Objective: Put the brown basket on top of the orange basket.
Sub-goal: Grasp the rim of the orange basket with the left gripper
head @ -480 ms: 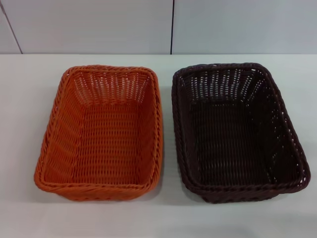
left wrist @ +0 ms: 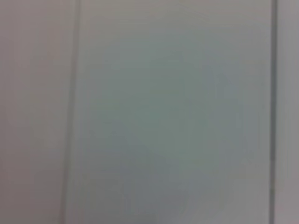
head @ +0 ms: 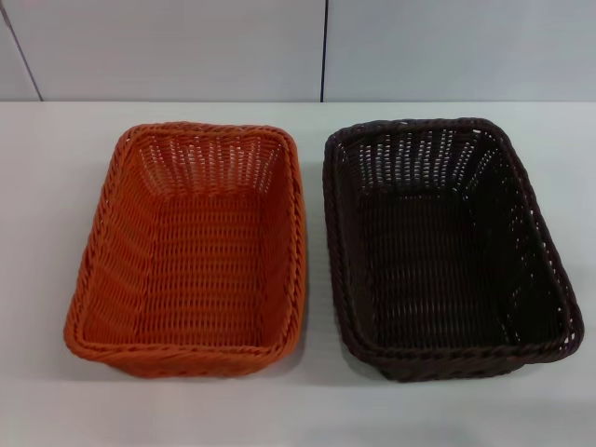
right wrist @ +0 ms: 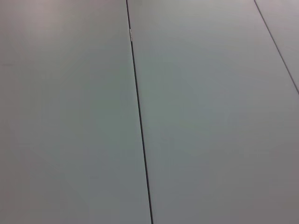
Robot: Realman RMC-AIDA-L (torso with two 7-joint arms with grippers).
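Two baskets sit side by side on a white table (head: 37, 279), both upright, openings facing up, nothing inside either. The orange basket (head: 191, 251) is on the robot's left half of the table. The brown basket (head: 447, 247) is on the robot's right half. They are just beside each other, a narrow strip of bare table between their facing long sides, not touching. Both rest flat on the table; the brown one is not on the orange one. The brown basket is turned slightly, its near end angling off toward the right edge of the head view. The orange one's near end angles slightly the other way, so the gap between them widens toward the robot.

Behind the table runs a pale panelled wall (head: 186, 47) with a dark vertical seam (head: 324, 47) roughly above the gap between the baskets.

Neither gripper shows in the head view, and no arm reaches over the table. The left wrist view gives only a blurry pale panel surface (left wrist: 173, 116) with faint vertical lines. The right wrist view gives a pale panel surface (right wrist: 210, 116) with a thin dark seam (right wrist: 139, 116) running across it. No fingers appear in either wrist view, so I cannot tell how far either gripper is open or whether it has hold of anything.
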